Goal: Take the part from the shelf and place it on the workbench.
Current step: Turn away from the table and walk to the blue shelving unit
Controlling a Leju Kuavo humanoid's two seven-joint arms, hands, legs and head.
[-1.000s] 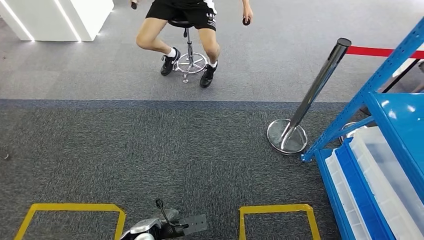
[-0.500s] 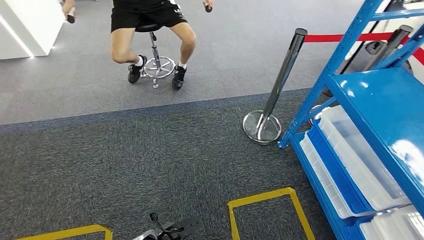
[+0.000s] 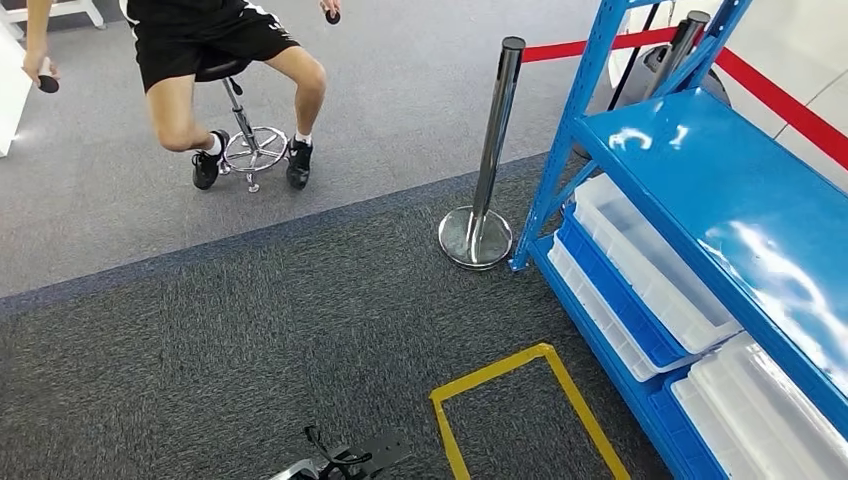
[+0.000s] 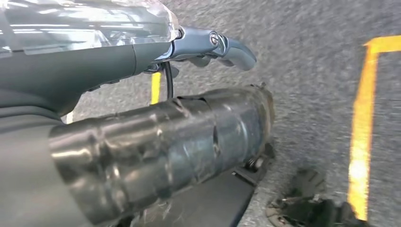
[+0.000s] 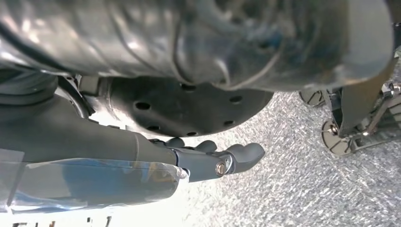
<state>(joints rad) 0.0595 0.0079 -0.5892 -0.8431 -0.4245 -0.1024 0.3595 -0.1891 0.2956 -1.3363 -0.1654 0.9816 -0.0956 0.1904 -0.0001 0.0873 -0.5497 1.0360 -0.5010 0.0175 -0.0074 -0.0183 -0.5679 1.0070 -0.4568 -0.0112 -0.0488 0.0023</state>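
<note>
Your robot faces a blue shelf [image 3: 700, 180] at the right of its head view, angled as if approaching to fetch the part; clear plastic bins [image 3: 650, 260] sit on the lower tier, slid under the bare glossy top. You cannot tell which bin holds the part: no part is visible, so it lies well apart from either set of fingers. A chrome stanchion [image 3: 492, 150] with a red belt [image 3: 770, 85] fences the shelf's far end, presumably to keep walkers out. A person on a stool [image 3: 245, 140] sits beyond the dark carpet, clear of the robot's path. Yellow floor tape [image 3: 520, 365] marks a standing spot. Your left hand [image 4: 208, 45] hangs beside the leg, fingers loosely extended, holding nothing. Your right hand [image 5: 215, 158] hangs likewise, fingers together, empty, because nothing is yet within reach.
</note>
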